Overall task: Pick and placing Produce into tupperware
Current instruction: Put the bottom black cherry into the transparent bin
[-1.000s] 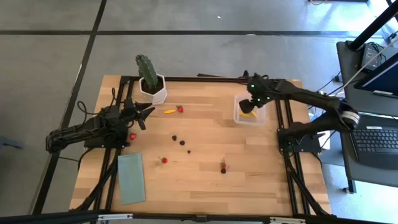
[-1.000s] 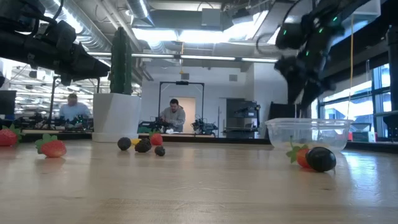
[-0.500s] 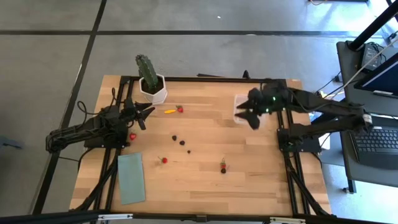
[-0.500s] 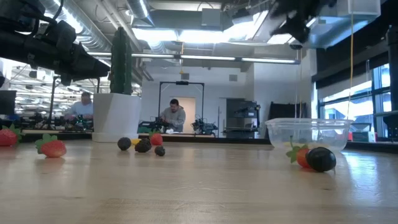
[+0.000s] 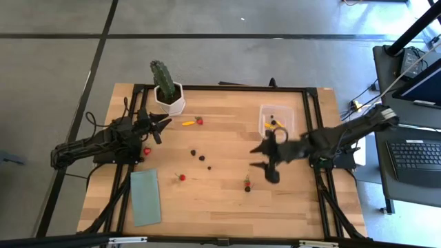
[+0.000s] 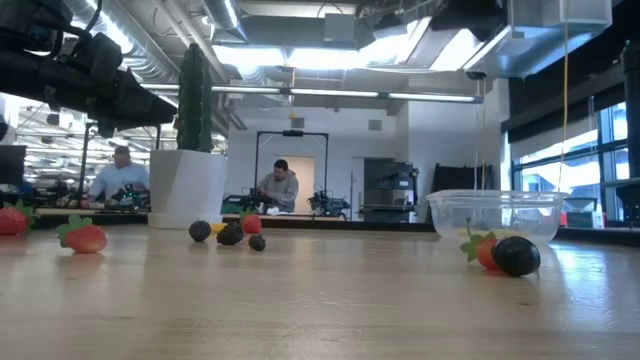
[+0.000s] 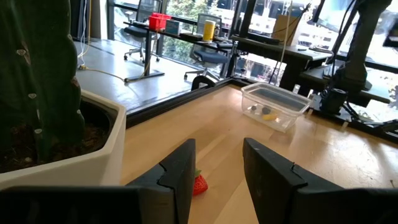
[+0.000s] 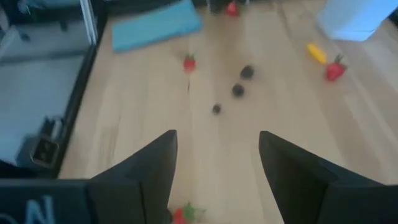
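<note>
Produce (image 5: 200, 157) scattered — right gripper (image 5: 264, 157) agape, empty

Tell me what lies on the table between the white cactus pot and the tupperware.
In the high view, between the white pot and the tupperware: a yellow piece and a strawberry beside it, then bare wood.

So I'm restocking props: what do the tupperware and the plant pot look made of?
Tupperware: clear, glossy plastic by the look; produce inside shows through its walls. Plant pot: white, smooth and matte, thick-walled; ceramic or moulded plastic, can't tell which.
</note>
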